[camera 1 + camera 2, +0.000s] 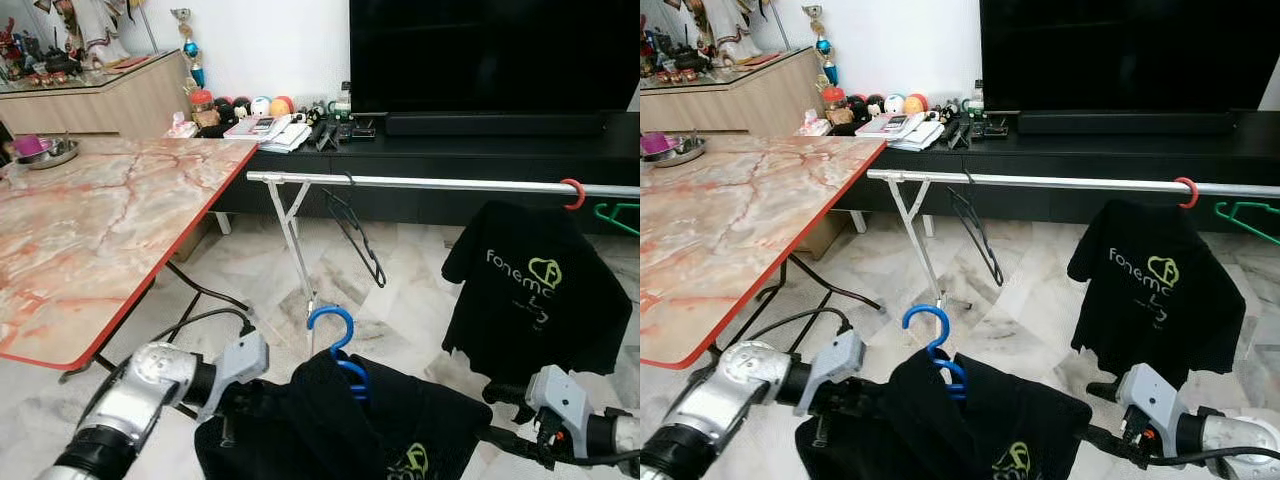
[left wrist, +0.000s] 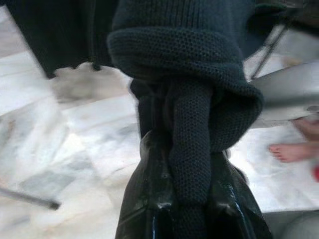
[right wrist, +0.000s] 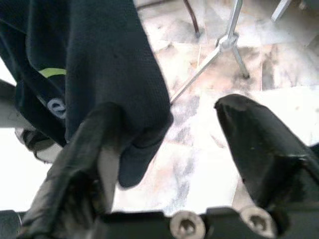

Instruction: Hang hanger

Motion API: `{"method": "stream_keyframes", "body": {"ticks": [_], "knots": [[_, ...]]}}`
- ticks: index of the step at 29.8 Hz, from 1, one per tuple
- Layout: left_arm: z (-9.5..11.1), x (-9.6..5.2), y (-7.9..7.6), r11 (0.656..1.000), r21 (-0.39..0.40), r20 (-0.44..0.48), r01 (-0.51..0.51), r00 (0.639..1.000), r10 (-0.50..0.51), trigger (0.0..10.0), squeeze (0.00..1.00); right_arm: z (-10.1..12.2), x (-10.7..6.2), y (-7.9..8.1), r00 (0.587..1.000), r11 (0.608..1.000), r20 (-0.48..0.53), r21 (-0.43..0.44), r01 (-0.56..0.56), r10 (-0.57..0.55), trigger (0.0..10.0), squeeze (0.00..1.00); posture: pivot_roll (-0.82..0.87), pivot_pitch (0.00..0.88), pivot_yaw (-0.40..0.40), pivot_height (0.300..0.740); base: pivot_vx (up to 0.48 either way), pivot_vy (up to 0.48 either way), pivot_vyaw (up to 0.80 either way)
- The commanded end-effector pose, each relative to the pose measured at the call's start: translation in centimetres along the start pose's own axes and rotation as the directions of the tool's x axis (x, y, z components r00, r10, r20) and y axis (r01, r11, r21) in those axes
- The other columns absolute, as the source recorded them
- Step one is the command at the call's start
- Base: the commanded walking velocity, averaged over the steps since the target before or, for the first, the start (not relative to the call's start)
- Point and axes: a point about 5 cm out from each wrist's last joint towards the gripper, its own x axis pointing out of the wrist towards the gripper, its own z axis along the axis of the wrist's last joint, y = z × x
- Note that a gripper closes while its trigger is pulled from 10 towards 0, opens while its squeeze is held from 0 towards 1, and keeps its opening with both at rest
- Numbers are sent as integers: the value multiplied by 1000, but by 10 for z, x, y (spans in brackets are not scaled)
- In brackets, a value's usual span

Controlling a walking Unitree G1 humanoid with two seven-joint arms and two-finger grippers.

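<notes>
Left eye view places the blue hanger [image 1: 340,350] low and centred, its hook upright and free in the air, its shoulders buried in a black shirt [image 1: 330,430] held between the two arms. Left gripper [image 2: 187,199], reaching in from a raised, bent silver arm [image 1: 150,390], is clenched on a bunched fold of that shirt at its left edge; the left wrist view shows knit fabric pinched tight between the black fingers [image 2: 144,199]. Right gripper [image 3: 199,144] sits at the shirt's right edge with its jaws spread apart; one finger [image 3: 84,154] lies against the cloth, the other [image 3: 259,144] stands clear over the floor. Above and beyond the hanger runs the silver rail [image 1: 420,182], horizontal, carried on a folding leg [image 1: 293,240]. On it hang an empty black hanger [image 1: 355,230] near its left end, a second black shirt [image 1: 535,290] on a red hook [image 1: 573,193] further right, and a green hanger [image 1: 618,213] at the frame's edge. Open rail lies between the black hanger and the red hook. Marble floor [image 1: 410,290] under the rail is open. To the left stands a marble-topped table [image 1: 90,240] with a red edge, well apart from the hanger.
</notes>
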Motion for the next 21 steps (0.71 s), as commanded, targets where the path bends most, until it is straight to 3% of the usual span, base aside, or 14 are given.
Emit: {"method": "stream_keyframes", "body": {"ticks": [1,8,9,21], "knots": [[9,-14,-3,999,8,39,51,998,-51,0,0,3,1,1,998,1000,53,11,-17,16,10000,1000,-6,0,90,740,0,0,0],[23,-23,-5,994,12,91,109,990,-110,0,0,1,3,10,992,995,104,58,-81,75,10000,1000,-3,0,93,740,0,0,0],[24,-24,-8,990,17,79,137,987,-138,0,0,-3,2,12,992,994,96,63,-91,85,10000,27,-4,0,96,740,0,0,0],[38,-28,-13,979,41,86,200,975,-203,0,0,-14,-4,11,992,990,89,101,-94,85,10000,0,0,0,97,740,0,0,0]]}}
